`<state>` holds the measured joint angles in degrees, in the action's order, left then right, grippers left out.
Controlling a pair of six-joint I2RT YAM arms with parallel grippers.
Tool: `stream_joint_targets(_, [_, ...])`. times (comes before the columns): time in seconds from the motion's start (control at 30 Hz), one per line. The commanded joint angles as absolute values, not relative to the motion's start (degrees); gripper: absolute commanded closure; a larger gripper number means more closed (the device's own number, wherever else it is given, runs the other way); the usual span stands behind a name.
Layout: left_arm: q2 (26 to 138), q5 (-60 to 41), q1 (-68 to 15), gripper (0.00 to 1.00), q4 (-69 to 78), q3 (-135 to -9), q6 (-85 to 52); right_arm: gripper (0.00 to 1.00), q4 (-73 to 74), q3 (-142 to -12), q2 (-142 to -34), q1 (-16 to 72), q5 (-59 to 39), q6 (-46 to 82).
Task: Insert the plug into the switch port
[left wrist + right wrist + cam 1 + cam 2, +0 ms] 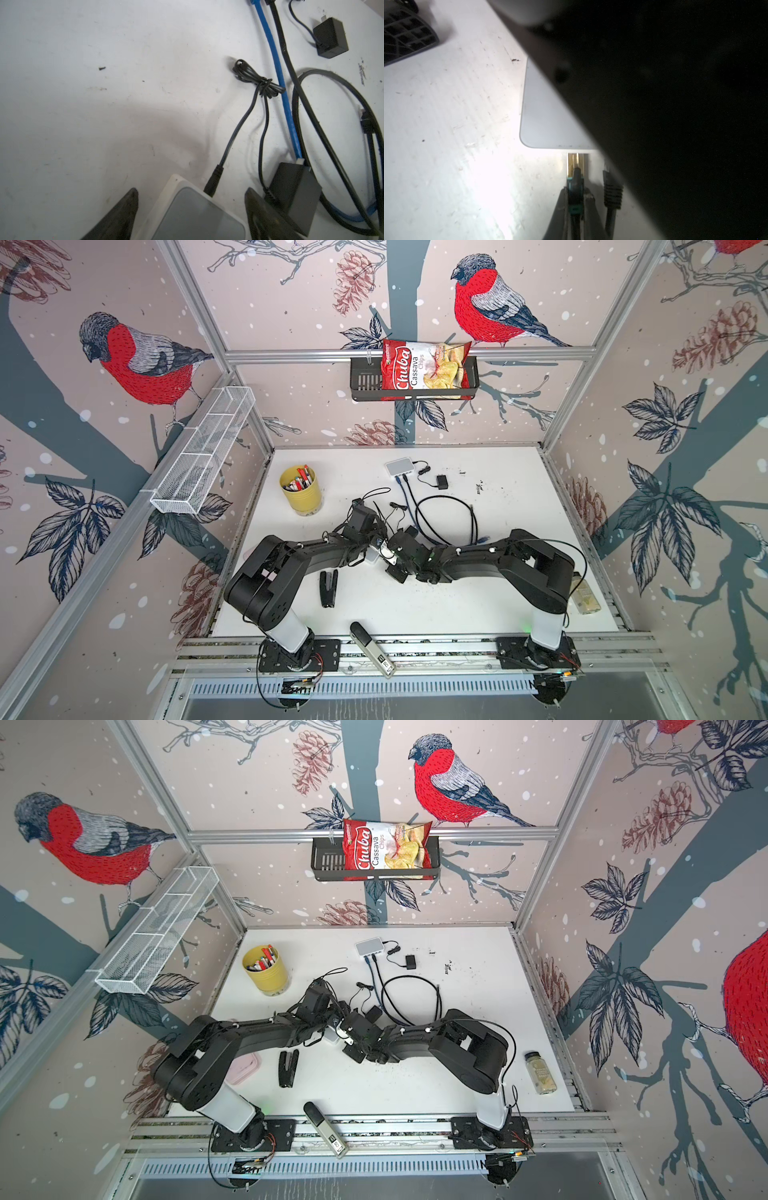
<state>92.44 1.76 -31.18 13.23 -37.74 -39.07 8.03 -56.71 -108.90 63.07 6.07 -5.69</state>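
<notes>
Teal-booted plug (575,176), pinched in right tool (575,199), meets rounded white switch (546,116).

I can read "Chuba Cassava Chips" on the red chip bag (424,369) in the black basket (363,379) on the back wall. The label on the grey gadget (372,649) is too tiny to read.

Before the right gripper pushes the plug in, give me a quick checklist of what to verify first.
1. Right gripper shut on the teal-booted clear plug: ok.
2. Plug tip pointed at the edge of the white rectangular switch: ok.
3. Plug fully seated in the switch: cannot tell.
4. Left gripper straddling the switch: ok; firm hold: cannot tell.
5. Neighbouring black plug apart from the held plug: ok.
</notes>
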Motion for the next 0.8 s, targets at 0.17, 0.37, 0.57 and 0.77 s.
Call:
stream_joint_targets(0.17, [92.4,-11.2,-34.0,0.22,12.9,-34.9,-44.7,0.95,21.1,-57.0,-109.2,63.0,11.5,-5.7])
stream_joint_targets(0.37, [92.9,-11.8,-34.9,0.22,14.5,-34.3,-45.7,0.94,22.6,-58.6,-110.1,62.9,12.0,-6.3])
stream_joint_targets(0.57, [94.3,-12.6,-36.3,0.23,16.2,-34.6,-46.6,0.94,25.3,-58.8,-110.0,63.2,12.9,-7.0])
stream_joint_targets(0.77, [96.2,-13.3,-37.4,0.24,17.4,-35.4,-47.2,0.94,27.6,-58.9,-109.9,63.7,13.7,-8.5])
